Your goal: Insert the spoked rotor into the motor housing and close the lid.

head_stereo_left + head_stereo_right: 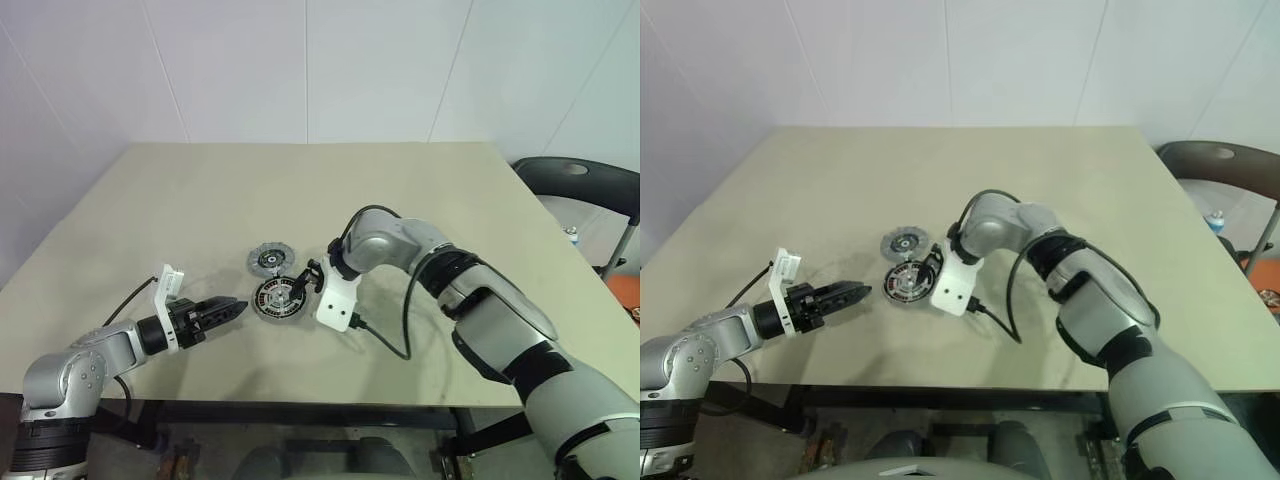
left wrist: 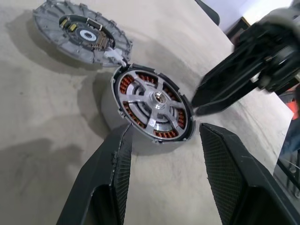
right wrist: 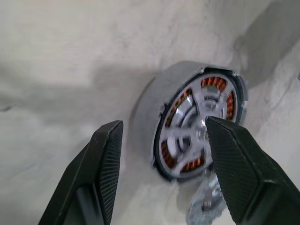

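Spoked silver metal rotor (image 2: 154, 104) is seated in the copper-wound round housing (image 1: 277, 298); grey disc lid (image 1: 271, 260) lies just beyond (nearer the right gripper (image 1: 313, 277)); both grippers' jaws are parted, empty.

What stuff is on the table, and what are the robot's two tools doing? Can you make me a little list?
table: beige top
motor housing: near the table's front, copper windings showing
spoked rotor: sitting in the housing
lid: off, lying on the table beside the housing
left tool: open, beside the housing, holding nothing
right tool: open, close by the housing, holding nothing
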Controlling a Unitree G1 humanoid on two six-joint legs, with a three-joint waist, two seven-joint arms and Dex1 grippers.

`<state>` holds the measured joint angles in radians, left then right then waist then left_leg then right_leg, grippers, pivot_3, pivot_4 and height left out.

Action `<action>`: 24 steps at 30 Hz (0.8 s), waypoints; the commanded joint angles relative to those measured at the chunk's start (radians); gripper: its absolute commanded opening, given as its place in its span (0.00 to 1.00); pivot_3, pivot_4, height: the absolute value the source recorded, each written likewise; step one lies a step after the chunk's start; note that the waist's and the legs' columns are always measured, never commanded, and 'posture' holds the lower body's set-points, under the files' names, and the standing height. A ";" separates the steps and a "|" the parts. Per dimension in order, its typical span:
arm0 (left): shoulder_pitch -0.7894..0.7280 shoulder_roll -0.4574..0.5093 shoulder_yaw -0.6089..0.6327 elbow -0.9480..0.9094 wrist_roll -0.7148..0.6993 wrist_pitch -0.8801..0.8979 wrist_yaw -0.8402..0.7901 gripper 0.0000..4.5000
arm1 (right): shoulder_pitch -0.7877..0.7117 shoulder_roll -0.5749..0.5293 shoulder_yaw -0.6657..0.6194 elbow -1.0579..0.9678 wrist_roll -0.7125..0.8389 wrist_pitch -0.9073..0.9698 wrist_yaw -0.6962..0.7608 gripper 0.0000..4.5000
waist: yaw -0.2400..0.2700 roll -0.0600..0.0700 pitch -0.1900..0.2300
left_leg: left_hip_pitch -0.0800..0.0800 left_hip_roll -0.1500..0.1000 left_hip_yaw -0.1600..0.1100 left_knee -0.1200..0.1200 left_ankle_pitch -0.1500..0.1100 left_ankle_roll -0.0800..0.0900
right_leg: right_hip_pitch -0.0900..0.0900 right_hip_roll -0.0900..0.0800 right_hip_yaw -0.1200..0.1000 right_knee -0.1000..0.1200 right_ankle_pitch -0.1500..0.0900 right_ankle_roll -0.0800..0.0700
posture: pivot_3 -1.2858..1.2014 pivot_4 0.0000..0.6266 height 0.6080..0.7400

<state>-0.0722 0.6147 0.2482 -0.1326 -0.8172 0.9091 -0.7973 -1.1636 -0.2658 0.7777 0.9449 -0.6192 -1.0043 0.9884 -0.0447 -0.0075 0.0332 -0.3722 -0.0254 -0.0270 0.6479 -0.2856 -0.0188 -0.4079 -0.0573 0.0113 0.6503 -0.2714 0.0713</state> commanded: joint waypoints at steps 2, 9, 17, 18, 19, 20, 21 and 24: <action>0.005 -0.001 0.027 -0.035 -0.015 -0.013 0.005 0.54 | -0.060 0.015 0.011 0.049 -0.056 -0.030 -0.082 0.65 | 0.001 0.000 0.000 | 0.000 0.000 0.000 0.000 0.000 0.000 | 0.000 0.000 0.000 0.000 0.000 0.000 | 0.52 0.00 1.00; 0.011 -0.004 0.031 -0.040 -0.018 -0.013 0.013 0.54 | -0.070 0.014 0.026 0.072 -0.087 -0.064 -0.125 0.65 | 0.000 0.000 0.000 | 0.000 0.000 0.000 0.000 0.000 0.000 | 0.000 0.000 0.000 0.000 0.000 0.000 | 0.52 0.00 1.00; 0.002 -0.003 0.028 -0.021 -0.011 -0.016 0.011 0.54 | -0.063 -0.007 0.029 0.047 -0.072 -0.101 -0.091 0.65 | 0.000 0.000 0.000 | 0.001 0.000 0.000 0.000 0.000 -0.001 | 0.001 0.001 0.000 0.001 0.000 0.000 | 0.52 0.00 1.00; -0.001 -0.003 0.028 -0.019 -0.011 -0.015 0.012 0.54 | -0.065 -0.005 0.031 0.050 -0.081 -0.101 -0.100 0.62 | 0.000 0.000 0.000 | 0.001 0.000 0.000 0.000 0.000 -0.001 | 0.001 0.001 0.000 0.001 0.000 0.000 | 0.52 0.00 1.00; -0.004 -0.003 0.028 -0.016 -0.011 -0.015 0.012 0.54 | -0.063 0.001 0.028 0.053 -0.078 -0.094 -0.103 0.57 | -0.001 0.000 0.000 | 0.001 0.000 0.000 0.000 0.000 -0.001 | 0.001 0.001 0.000 0.001 0.000 0.000 | 0.52 0.00 1.00; -0.006 -0.002 0.028 -0.015 -0.010 -0.015 0.011 0.54 | -0.062 0.006 0.025 0.053 -0.074 -0.090 -0.102 0.54 | -0.001 0.000 0.000 | 0.001 0.000 0.000 0.000 0.000 -0.001 | 0.001 0.001 0.000 0.001 0.000 0.000 | 0.52 0.00 1.00; -0.006 -0.002 0.028 -0.014 -0.010 -0.015 0.011 0.54 | -0.061 0.010 0.024 0.052 -0.071 -0.086 -0.099 0.46 | -0.001 0.000 0.000 | 0.001 0.000 0.000 0.000 0.001 -0.001 | 0.001 0.001 0.000 0.001 0.000 0.000 | 0.52 0.00 1.00; -0.004 -0.002 0.027 -0.013 -0.009 -0.016 0.010 0.54 | -0.062 0.023 0.025 0.055 -0.078 -0.070 -0.106 0.32 | 0.000 0.000 0.000 | 0.001 0.000 0.000 0.000 0.001 -0.001 | 0.001 0.001 0.000 0.001 0.000 0.000 | 0.52 0.00 1.00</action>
<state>-0.0589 0.6081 0.2517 -0.1371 -0.8175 0.9077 -0.7834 -1.1992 -0.2522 0.8126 1.0079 -0.7017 -1.0827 0.8920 -0.0452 -0.0075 0.0332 -0.3712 -0.0253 -0.0273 0.6483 -0.2851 -0.0196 -0.4072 -0.0563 0.0113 0.6517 -0.2713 0.0714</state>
